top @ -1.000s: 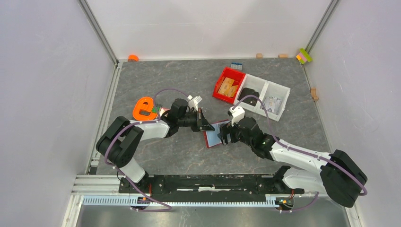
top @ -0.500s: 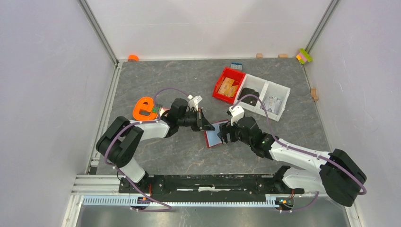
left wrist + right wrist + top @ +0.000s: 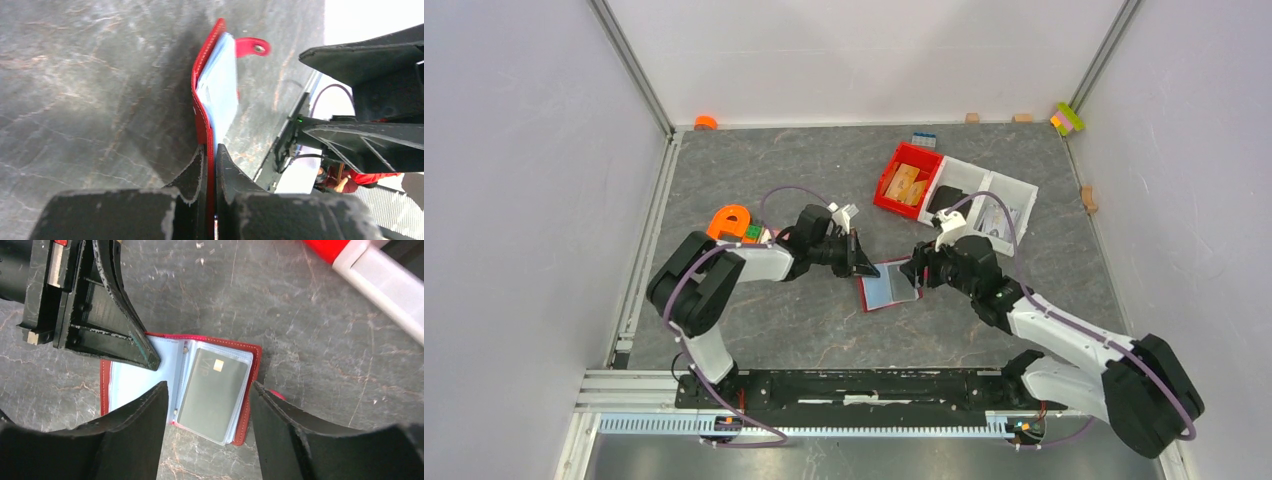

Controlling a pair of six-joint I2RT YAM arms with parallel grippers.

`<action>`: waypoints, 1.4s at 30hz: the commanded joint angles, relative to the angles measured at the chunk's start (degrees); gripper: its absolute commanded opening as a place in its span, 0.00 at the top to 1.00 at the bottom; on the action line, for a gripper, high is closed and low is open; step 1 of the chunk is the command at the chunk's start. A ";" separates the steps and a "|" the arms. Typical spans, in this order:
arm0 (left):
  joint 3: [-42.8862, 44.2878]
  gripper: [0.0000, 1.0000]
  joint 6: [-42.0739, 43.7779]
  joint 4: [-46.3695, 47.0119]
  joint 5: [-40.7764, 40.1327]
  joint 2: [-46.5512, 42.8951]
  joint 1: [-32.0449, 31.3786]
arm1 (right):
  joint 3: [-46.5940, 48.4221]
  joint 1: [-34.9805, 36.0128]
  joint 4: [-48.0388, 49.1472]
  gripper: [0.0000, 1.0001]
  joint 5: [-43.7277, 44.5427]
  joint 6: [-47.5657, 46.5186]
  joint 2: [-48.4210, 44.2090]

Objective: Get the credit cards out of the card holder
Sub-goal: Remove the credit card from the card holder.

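Marbling in dark grey runs across the table (image 3: 824,160), which is shut in by plain white walls (image 3: 864,50) on three sides, with metal posts in the back corners and a ribbed metal rail (image 3: 624,385) along the near edge.

Near the middle lies the card holder (image 3: 889,287), spread open with its red cover down on the table. The left gripper (image 3: 861,266) is clenched on the edge of the holder's left cover, and the wrist view shows the red leather pinched between both fingers. The right gripper (image 3: 916,272) hangs over the right half with its jaws apart, grasping nothing.

Under it a grey card (image 3: 212,390) sits in a clear sleeve. It has a gold chip (image 3: 218,365) near one corner and faint lettering beside it – it reads "VIP".

Farther back stand a red bin (image 3: 908,180) and clear trays (image 3: 994,205) just beside it. An orange letter "e" (image 3: 729,220) lies to the left, and small wooden blocks (image 3: 972,118) lie along the back wall. No label on them is legible.
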 commanded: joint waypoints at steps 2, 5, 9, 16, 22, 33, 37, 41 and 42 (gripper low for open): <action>5.44 0.98 6.60 -10.25 -2.89 3.60 -0.07 | -1.01 -5.08 4.28 0.40 -13.03 3.61 6.46; 6.36 0.97 7.88 -12.42 -4.06 4.00 -0.13 | -1.45 -6.58 6.24 0.44 -16.69 4.83 9.42; 6.77 0.97 8.76 -13.47 -4.81 3.90 -0.16 | -1.58 -7.14 7.10 0.48 -17.37 5.07 11.26; 6.56 0.97 9.20 -14.17 -6.24 3.22 -0.43 | -1.39 -7.18 7.81 0.50 -17.30 5.42 15.39; 6.47 0.97 9.42 -14.17 -7.05 3.04 -0.54 | -1.05 -7.21 8.29 0.51 -17.61 6.12 19.52; 6.69 0.97 9.70 -14.17 -7.06 3.20 -0.71 | -0.85 -7.23 9.89 0.40 -20.87 7.47 21.97; 6.73 0.97 9.91 -14.13 -7.15 3.20 -0.78 | -0.18 -7.23 10.19 0.28 -23.27 7.99 24.61; 6.87 0.97 9.91 -14.36 -7.37 3.29 -0.86 | -0.07 -7.22 12.28 0.26 -26.23 9.42 27.08; 7.06 0.97 10.27 -14.98 -7.85 3.41 -0.86 | -0.15 -7.23 12.79 0.26 -26.87 9.78 27.30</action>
